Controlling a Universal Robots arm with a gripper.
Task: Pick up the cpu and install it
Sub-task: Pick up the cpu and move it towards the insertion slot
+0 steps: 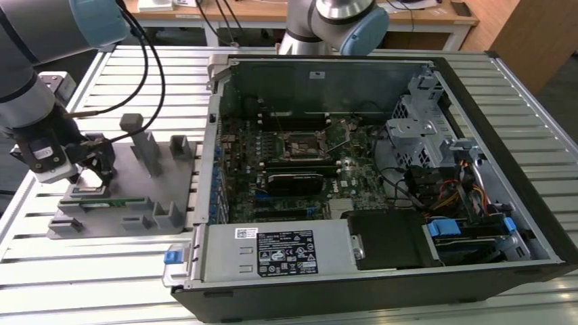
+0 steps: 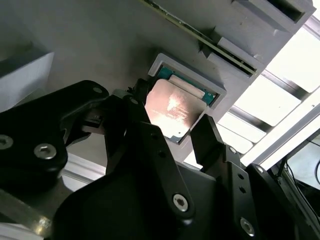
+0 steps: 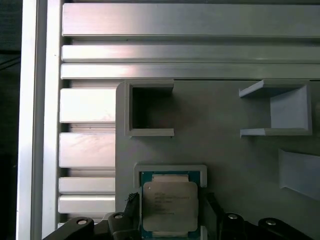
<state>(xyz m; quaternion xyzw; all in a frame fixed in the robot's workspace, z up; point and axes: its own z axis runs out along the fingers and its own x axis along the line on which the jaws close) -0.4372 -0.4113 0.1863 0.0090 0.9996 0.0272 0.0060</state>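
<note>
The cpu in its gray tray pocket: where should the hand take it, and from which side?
Grip the cpu by its two opposite thin side edges, coming straight down from above. It lies flat, face up, sunk in a walled pocket, so only the edges at the wall gaps are reachable; the hand hangs over it.

A slatted aluminium table (image 1: 542,101) spanned the exterior view, its pale rails catching soft, even light. At twelve o'clock stood a light wooden desk (image 1: 253,10) with a white frame, and at two o'clock rose a brown wooden panel (image 1: 532,34).
</note>
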